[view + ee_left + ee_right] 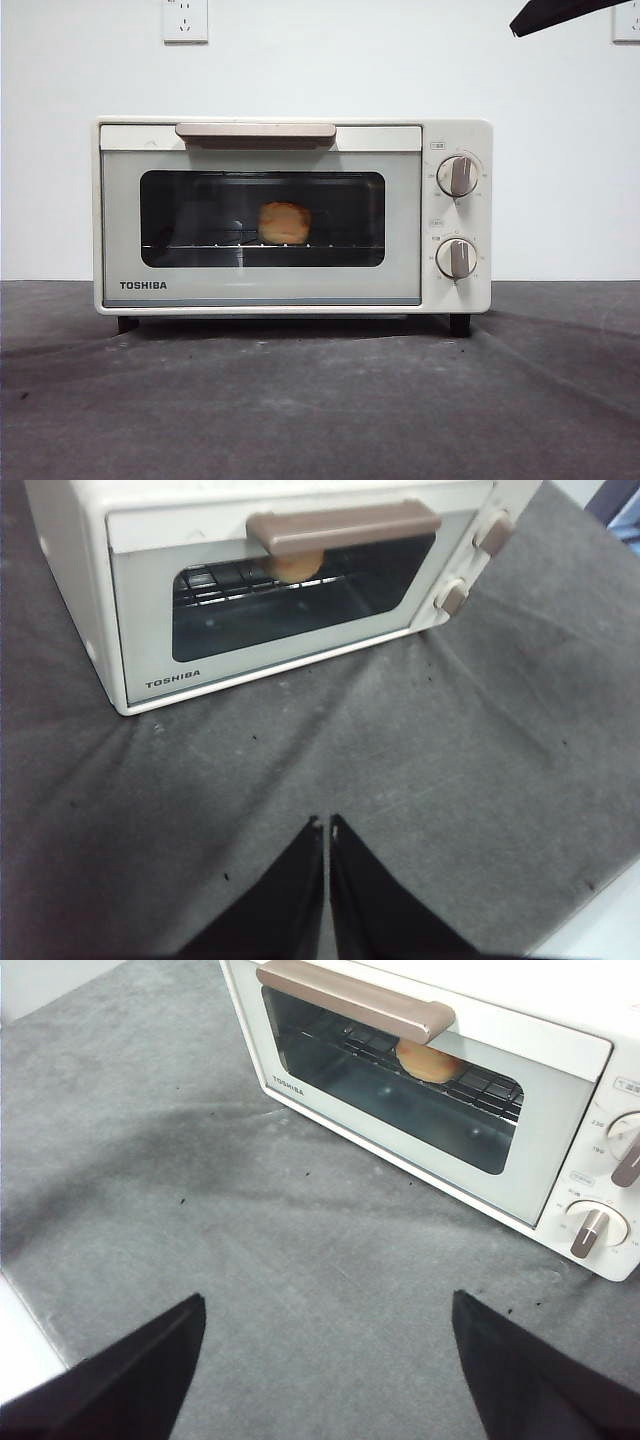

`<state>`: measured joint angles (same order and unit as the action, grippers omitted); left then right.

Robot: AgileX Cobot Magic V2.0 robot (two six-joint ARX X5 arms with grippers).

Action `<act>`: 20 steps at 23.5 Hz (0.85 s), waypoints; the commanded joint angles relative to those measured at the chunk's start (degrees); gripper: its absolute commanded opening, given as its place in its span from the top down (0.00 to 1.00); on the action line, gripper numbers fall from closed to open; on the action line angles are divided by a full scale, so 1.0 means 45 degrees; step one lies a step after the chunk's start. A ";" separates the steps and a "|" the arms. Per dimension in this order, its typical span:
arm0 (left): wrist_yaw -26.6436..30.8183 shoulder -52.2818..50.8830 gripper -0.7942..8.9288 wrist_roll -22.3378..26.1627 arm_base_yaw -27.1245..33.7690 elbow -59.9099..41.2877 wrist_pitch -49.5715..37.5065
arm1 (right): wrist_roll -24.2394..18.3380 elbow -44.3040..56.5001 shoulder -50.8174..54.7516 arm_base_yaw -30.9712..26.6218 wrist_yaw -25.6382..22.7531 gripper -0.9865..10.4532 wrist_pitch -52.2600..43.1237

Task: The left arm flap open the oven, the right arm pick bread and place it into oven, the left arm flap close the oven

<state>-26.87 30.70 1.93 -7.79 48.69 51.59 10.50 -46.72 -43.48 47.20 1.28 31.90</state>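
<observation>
Oven (290,215): door shut, handle (256,132) up. Bread (284,223): inside on wire rack (200,246), behind glass. Left gripper (326,825): jaws together, empty, clear of oven. Right gripper (325,1305): jaws wide, empty. Step: all three apparently done; next: nothing but retreat.

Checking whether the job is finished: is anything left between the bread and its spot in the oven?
Nothing visible does. The bread already sits on the wire rack inside the oven, behind the shut door. The left hand, jaws together, and the right hand, jaws apart, both hang over bare table, away from the oven.
</observation>
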 commanded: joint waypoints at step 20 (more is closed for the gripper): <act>0.0024 -0.0019 0.90 0.0423 -0.0039 0.0170 -0.0117 | -0.0058 -0.0165 -0.0049 0.0117 -0.0053 0.91 -0.0131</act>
<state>-26.87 30.57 3.14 -7.79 48.69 51.42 10.33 -46.72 -43.48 47.20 1.28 31.90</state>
